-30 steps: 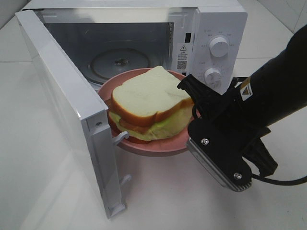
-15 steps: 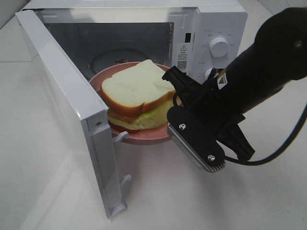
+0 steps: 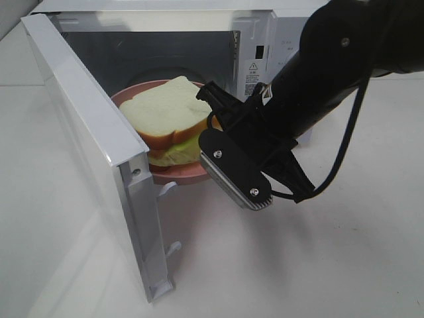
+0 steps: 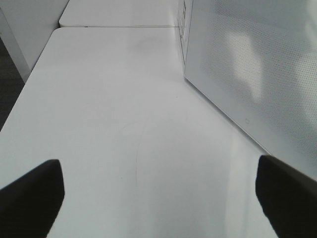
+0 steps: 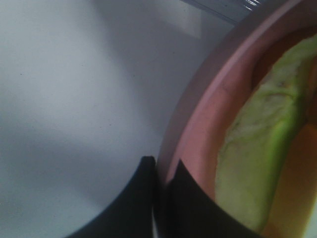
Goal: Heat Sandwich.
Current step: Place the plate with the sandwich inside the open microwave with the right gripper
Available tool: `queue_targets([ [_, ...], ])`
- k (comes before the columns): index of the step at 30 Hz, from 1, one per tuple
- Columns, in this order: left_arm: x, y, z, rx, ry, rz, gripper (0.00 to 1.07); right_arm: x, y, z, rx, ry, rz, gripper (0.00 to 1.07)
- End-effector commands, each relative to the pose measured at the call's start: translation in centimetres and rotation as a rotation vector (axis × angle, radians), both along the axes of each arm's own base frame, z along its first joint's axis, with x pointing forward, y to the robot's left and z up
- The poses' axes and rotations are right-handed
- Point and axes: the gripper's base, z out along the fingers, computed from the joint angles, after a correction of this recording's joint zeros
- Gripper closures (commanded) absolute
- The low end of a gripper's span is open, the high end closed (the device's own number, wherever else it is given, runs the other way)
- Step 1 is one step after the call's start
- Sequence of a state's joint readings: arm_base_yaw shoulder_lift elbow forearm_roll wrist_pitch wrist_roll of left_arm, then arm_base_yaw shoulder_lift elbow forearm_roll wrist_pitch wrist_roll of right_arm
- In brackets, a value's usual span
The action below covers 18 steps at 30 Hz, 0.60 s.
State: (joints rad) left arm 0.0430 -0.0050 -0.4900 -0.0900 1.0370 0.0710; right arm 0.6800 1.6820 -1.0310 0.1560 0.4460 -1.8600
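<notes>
The open microwave door (image 3: 83, 116) blocks the left, plate (image 3: 126, 96) and sandwich (image 3: 162, 106) fill the cavity mouth; table (image 3: 331, 265) in front is free.

A white, glossy table (image 3: 318, 265) carries the scene, and one thing stands directly on it: a white microwave (image 3: 172, 6), set toward the far side. Its door (image 3: 86, 126) is swung open to the left, the lower corner close over the tabletop. The left wrist view shows a faint curved scratch (image 4: 136, 153) on the surface and a seam where a second white top (image 4: 119, 17) meets the first.
</notes>
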Motion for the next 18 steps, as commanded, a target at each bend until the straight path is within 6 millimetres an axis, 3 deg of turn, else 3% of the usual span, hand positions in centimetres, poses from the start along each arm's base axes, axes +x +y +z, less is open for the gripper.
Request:
queue_targets([
  [1,-0.3,0.0,0.1,-0.005,-0.031,0.006,0.05,0.9,0.7,0.4,0.026,-0.019,0.004,1.07],
  [18,-0.3,0.0,0.1,-0.005,-0.031,0.006,0.05,4.3,2.9,-0.5,0.032,-0.018,-0.012,1.07],
])
